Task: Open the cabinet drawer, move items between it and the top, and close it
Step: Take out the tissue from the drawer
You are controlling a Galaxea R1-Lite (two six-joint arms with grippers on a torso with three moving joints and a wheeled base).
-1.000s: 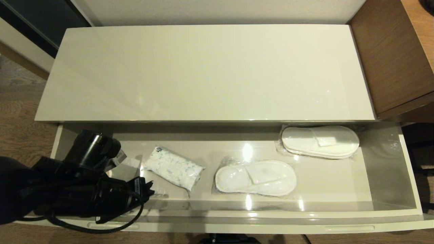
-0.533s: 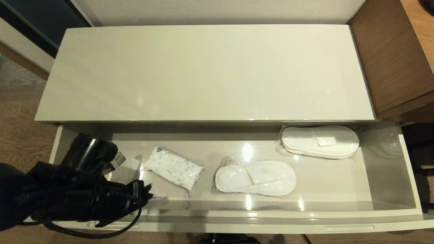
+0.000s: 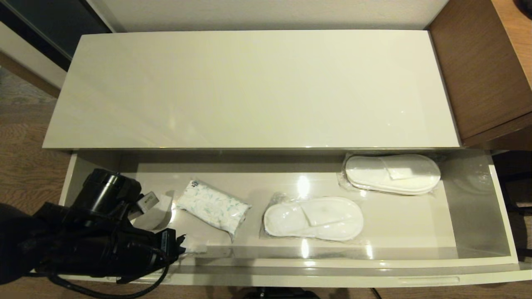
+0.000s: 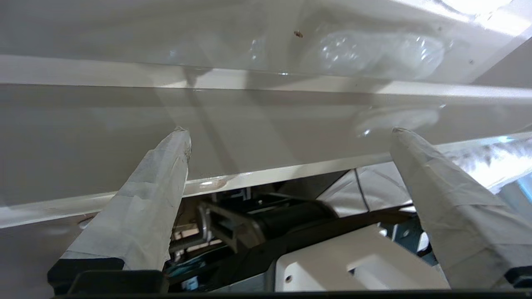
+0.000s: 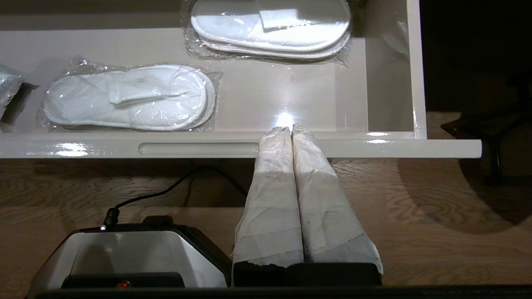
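I hold the left gripper, fingers spread wide, at the open glossy cream cabinet drawer, near its left end. The soft white blue-patterned plastic-wrapped tissue pack lies inside, beside it. Judged light, compressible, slippery: pinch across its middle. Right gripper, fingers together, is parked outside the drawer front.

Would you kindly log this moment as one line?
drawer: open | tissue pack: inside | top: bare | left pincer: open at front | right pincer: shut, idle
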